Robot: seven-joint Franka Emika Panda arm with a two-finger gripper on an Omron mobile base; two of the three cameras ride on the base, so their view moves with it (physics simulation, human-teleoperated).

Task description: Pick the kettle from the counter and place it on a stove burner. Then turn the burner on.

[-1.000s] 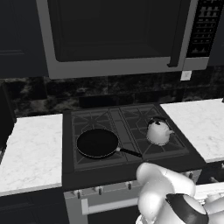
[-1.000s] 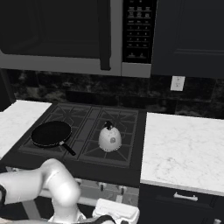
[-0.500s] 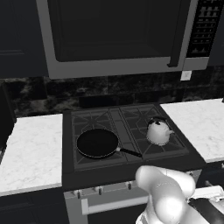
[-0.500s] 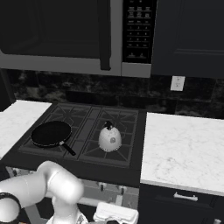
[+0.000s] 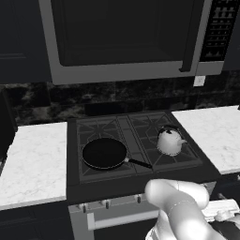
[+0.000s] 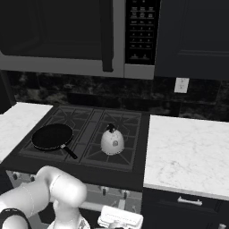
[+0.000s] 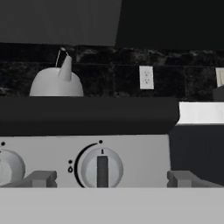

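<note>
Kettle point(image 5: 169, 141) upright on right front stove burner point(image 5: 171, 157); hand point(image 7: 107, 178) low, level, facing knob point(image 7: 102, 168), wide open, empty.

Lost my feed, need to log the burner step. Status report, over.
Gripper open, empty, level with stove knob. Kettle already on front right stove burner. Nothing between fingers and knob.

- No words, brand names or numbers can be read anywhere.
- The knob point(image 7: 102, 169) on the stove front panel point(image 7: 144, 157) has a small flame sign and dot marks at its rim.
- The microwave point(image 6: 62, 36) keypad point(image 6: 140, 31) is too blurred to read.
</note>
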